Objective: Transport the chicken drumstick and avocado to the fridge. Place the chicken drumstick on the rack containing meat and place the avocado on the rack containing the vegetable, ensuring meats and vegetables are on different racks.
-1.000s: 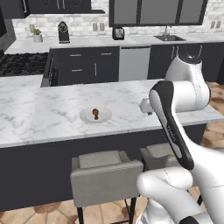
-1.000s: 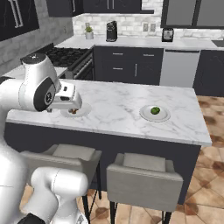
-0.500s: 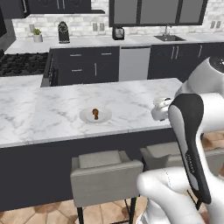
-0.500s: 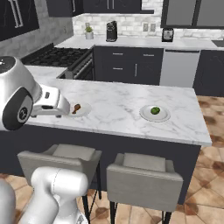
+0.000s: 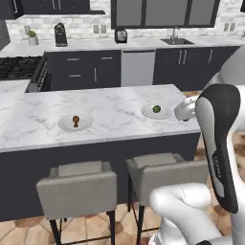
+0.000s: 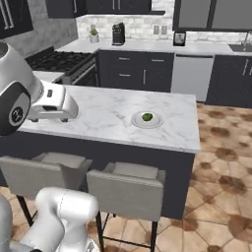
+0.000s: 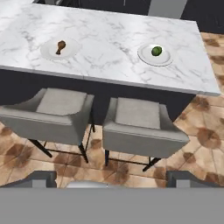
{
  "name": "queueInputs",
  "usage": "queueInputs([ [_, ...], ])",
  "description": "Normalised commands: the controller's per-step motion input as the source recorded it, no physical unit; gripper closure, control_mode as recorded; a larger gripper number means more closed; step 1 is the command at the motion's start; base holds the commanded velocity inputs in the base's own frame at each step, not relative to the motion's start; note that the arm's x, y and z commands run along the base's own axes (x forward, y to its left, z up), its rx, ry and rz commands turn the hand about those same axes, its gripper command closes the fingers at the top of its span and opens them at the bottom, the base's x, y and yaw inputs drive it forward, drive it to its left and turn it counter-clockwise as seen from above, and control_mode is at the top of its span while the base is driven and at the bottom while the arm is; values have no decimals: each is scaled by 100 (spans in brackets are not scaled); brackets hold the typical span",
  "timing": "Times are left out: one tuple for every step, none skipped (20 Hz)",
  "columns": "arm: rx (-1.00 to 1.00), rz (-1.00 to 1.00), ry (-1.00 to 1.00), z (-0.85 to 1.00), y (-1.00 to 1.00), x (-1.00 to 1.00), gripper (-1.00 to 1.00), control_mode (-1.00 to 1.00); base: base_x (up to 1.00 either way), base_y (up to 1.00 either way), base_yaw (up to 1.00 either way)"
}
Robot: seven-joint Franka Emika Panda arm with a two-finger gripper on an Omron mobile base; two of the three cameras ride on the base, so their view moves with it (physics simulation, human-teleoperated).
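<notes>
Since the earlier frame, the base has shifted and the arm has swung rightward. On the marble island (image 7: 109,39), the chicken drumstick (image 7: 60,45) lies on a plate (image 7: 49,51) towards the left end, the avocado (image 7: 156,50) on another plate (image 7: 146,57) towards the right end. Gripper (image 7: 111,178) fingers stand apart, holding nothing.

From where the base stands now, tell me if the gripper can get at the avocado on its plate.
Probably yes. The avocado lies uncovered on its plate near the island's edge, with nothing over it. The gripper, jaws open, hangs back above the stools, so it must first reach forward across them.
</notes>
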Motion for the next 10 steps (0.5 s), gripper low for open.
queueInputs([
  [0,0,0,0,0,0,-100,100,-90,-100,26],
  [0,0,0,0,0,0,-100,100,-63,-100,33],
  [0,0,0,0,0,0,-100,100,-32,-100,39],
  [0,0,0,0,0,0,-100,100,-9,-100,50],
  [0,0,0,0,0,0,-100,100,-9,-100,55],
  [0,0,0,0,0,0,-100,100,-9,-100,57],
  [0,0,0,0,0,0,-100,100,-9,-100,58],
  [0,0,0,0,0,0,-100,100,-10,-100,56],
  [0,0,0,0,0,0,-100,100,-9,-100,52],
  [0,0,0,0,0,0,-100,100,-9,-100,52],
])
